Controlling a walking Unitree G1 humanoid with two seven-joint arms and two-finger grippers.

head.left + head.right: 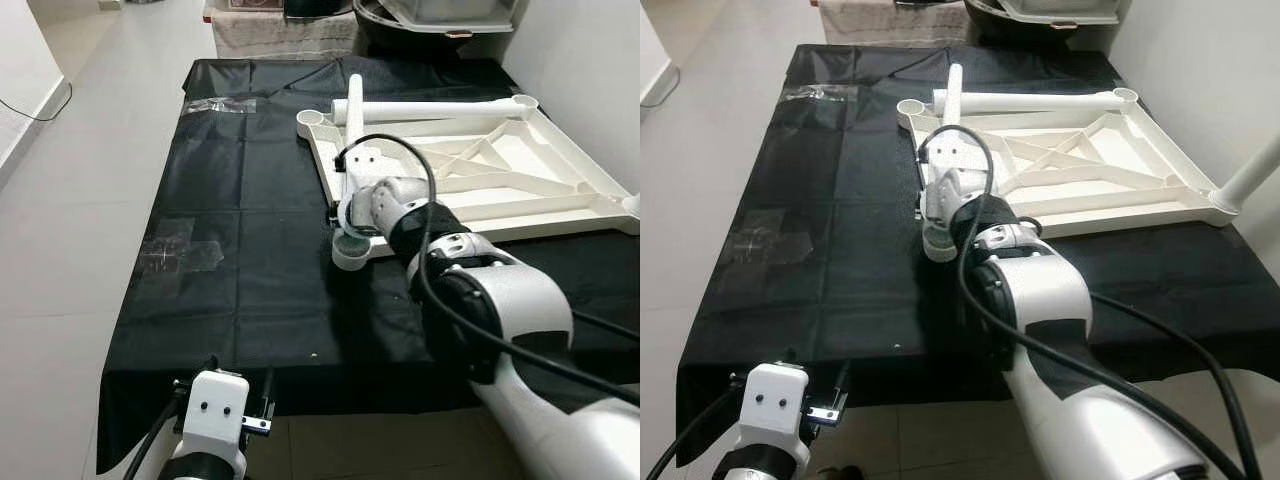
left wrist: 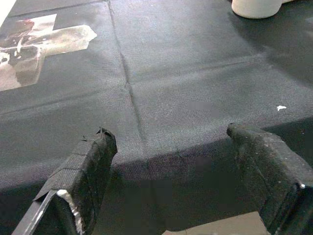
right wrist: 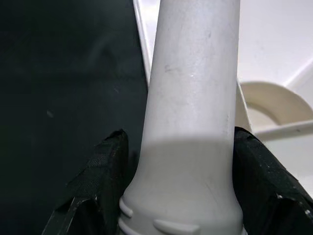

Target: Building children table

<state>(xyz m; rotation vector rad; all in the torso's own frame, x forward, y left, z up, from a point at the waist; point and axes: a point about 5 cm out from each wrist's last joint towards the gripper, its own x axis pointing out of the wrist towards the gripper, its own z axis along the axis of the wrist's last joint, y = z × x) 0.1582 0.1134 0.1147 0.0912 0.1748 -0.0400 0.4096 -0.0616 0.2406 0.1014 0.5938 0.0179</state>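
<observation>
Our right gripper (image 3: 178,186), hidden behind its wrist overhead, clamps the table leg (image 3: 190,98); left gripper (image 2: 190,176) hangs apart.

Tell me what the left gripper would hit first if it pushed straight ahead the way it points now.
Probably the black cloth: the left gripper, fingers open, points along it from its near edge. Beyond lies the white round corner socket of the upturned tabletop, though depth is unclear.
</observation>
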